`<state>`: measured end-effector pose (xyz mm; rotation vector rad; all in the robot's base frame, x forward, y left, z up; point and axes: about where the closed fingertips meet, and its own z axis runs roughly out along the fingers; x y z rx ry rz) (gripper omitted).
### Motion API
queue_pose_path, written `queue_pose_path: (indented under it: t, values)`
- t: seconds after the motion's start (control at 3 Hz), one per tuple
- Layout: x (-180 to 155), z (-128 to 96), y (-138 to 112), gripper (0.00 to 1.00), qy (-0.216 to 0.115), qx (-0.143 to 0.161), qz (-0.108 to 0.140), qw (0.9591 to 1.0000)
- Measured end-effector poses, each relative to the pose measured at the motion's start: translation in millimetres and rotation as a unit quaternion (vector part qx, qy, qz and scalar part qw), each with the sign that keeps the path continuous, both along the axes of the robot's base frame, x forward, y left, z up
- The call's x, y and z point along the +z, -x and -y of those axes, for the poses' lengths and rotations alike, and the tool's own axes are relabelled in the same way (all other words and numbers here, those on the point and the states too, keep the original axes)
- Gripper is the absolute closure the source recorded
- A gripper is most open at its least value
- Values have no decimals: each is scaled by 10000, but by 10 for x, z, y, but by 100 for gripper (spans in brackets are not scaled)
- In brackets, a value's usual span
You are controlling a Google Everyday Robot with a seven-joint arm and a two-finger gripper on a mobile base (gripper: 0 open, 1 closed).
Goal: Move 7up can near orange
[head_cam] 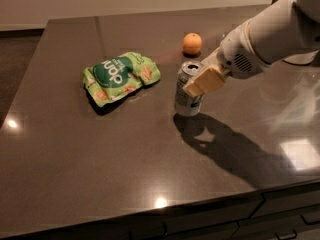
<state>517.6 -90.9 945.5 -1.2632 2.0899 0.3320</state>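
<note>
Gripping the 7up can (184, 98) upright, the hand (194, 80) reaches in from the right, one tan finger across the can's near side. The can stands mid-tabletop (100, 159), nearer than the orange (192, 43) and not touching it; a green snack bag (121, 76) lies left

The bench (100, 159) was glossy, the can (186, 98) shiny metal, the bag (120, 76) slick plastic, the orange (192, 43) smooth; the hand (194, 80) clasping the can had matt pads (205, 80).

The small silvery-grey aluminium 7up can (185, 95) stands upright, its upper part clasped by the gripper (194, 80), with the small, round, smooth-skinned orange (192, 43) near behind it, not touching.
</note>
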Motion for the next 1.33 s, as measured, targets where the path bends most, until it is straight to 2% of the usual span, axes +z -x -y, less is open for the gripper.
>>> queue_pose_path:
  t: [0.33, 0.67, 1.33]
  values:
    - [28, 6, -105, 100, 127, -153, 82, 9998]
    - [37, 63, -344, 100, 252, -393, 161, 9988]
    - [-15, 300, -876, 100, 184, -799, 145, 9965]
